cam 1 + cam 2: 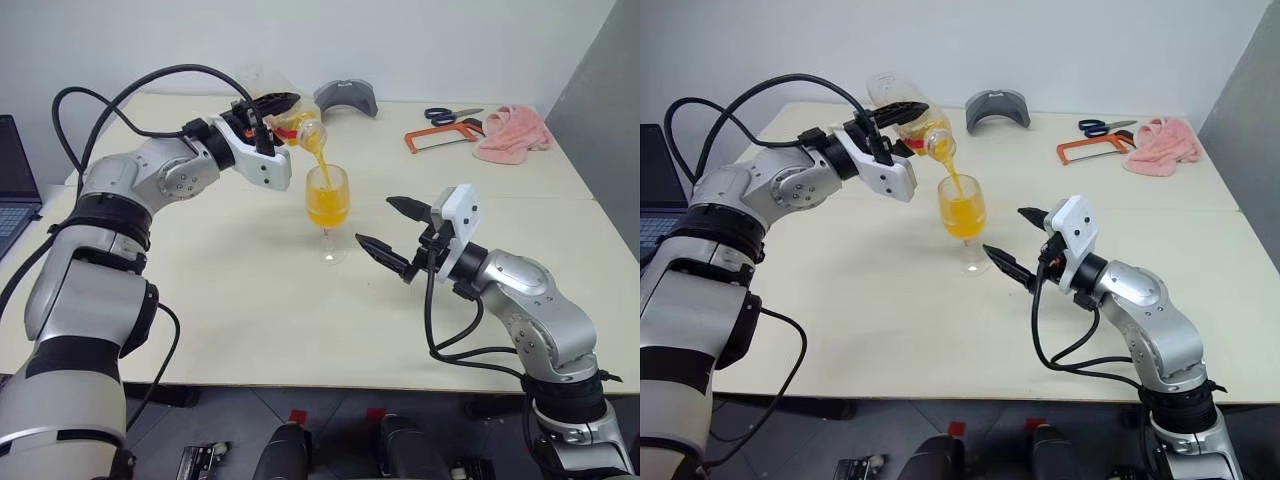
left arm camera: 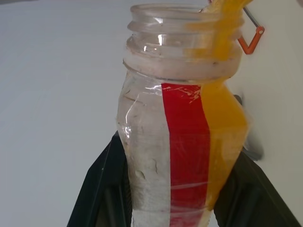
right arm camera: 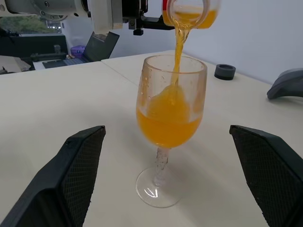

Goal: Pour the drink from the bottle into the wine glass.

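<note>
My left pincer is clamped on the bottle, tipped past level with its open mouth just above the rim of the wine glass, so the drink falls in 1 thin stream straight into the bowl. The glass stands near the middle of the desk, and I judge it a little over half full. My right pincer waits with jaws spread wide at about 4 o'clock from the glass, near but not touching, perhaps ready to steady it. A pink cloth lies well apart at 2 o'clock from the glass.
</note>
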Controlling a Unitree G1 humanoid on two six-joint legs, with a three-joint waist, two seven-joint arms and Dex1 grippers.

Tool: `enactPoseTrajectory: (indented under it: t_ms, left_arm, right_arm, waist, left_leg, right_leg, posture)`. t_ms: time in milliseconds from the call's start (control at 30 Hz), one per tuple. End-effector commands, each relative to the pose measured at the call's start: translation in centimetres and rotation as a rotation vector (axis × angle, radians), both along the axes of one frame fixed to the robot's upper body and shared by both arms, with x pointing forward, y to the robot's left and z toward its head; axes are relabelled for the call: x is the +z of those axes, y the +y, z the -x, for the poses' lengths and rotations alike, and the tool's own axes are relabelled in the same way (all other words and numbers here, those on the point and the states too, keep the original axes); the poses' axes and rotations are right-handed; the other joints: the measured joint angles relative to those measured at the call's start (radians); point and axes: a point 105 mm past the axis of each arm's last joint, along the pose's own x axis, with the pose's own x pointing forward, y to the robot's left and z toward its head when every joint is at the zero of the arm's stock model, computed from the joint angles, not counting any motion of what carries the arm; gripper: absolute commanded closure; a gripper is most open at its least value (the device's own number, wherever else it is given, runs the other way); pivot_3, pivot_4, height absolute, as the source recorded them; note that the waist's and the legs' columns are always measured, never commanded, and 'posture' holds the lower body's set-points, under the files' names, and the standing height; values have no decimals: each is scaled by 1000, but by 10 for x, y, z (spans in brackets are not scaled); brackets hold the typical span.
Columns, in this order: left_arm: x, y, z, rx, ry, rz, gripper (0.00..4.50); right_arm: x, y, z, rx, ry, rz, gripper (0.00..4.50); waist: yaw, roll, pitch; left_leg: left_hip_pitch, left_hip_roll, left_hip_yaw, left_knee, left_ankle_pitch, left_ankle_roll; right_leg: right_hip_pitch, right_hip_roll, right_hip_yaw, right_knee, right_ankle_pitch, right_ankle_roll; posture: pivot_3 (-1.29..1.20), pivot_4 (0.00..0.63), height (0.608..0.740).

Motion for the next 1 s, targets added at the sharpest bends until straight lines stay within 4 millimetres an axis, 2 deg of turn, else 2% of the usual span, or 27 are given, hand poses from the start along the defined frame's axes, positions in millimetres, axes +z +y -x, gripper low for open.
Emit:
enactPoseTrajectory:
  t_ms: [33,633,1000]
  left_arm:
    - [24,0,4,-8,-71,10,2816]
    - [23,3,3,-1,-56,26,2819]
    - [13,-1,0,-23,66,170,2819]
  right_arm:
    - [8,4,6,19,-38,-16,0]
    - [5,5,8,22,-31,-8,0]
    - [8,6,7,22,-43,-13,0]
  waist:
    - [0,0,0]
    - [-1,0,0]
    - [-1,0,0]
  left_leg:
    - [0,0,0,0,0,0]
    - [0,0,0,0,0,0]
    - [0,0,0,0,0,-1]
  right_leg:
    - [0,0,0,0,0,0]
    - [0,0,0,0,0,0]
    - [0,0,0,1,0,0]
  posture:
    - [0,150,740]
    - [0,150,740]
    - [0,150,740]
